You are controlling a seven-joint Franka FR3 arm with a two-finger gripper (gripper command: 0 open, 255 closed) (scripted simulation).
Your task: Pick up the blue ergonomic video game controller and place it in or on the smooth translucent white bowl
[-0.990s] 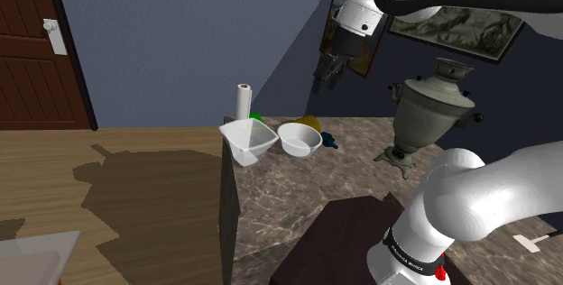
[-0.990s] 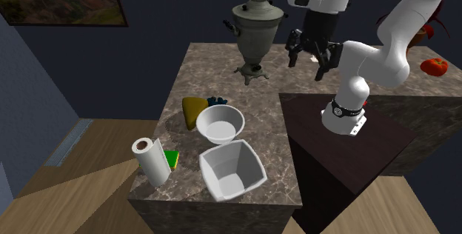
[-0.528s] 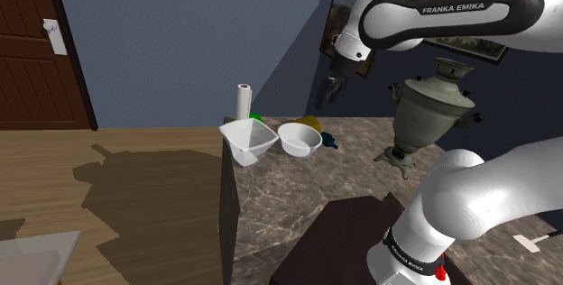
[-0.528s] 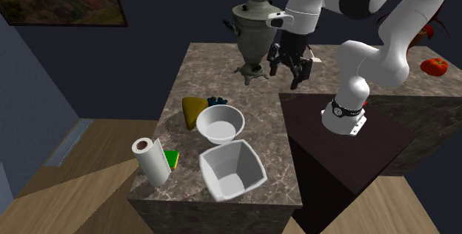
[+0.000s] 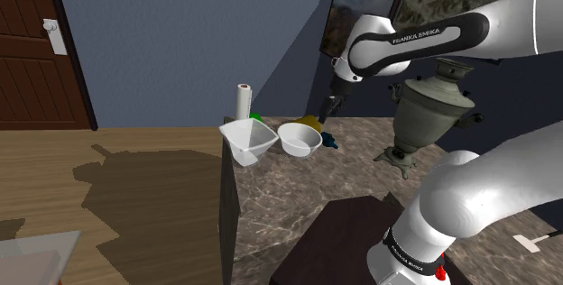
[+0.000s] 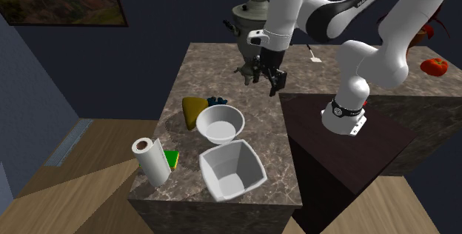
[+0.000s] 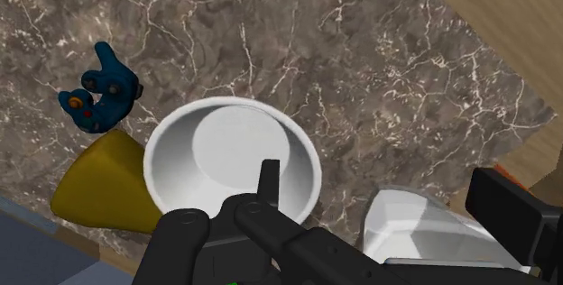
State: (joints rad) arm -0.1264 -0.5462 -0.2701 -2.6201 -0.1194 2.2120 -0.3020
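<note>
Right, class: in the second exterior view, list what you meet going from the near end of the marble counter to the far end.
Square white container → round white bowl → blue controller → samovar.

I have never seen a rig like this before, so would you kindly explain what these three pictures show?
This is a simulated white robot arm mounted on a dark stand. One picture looks over the arm's shoulder. A second looks at the marbled counter from another side. The third comes from a camera on the hand, looking down past its black jaws. On the counter lie a small blue game controller, a yellow object beside it and a round white bowl. There are also a squarish white container, a paper roll and a metal urn. The jaws stand apart over the counter near the bowl and hold nothing; the controller lies untouched.
</note>
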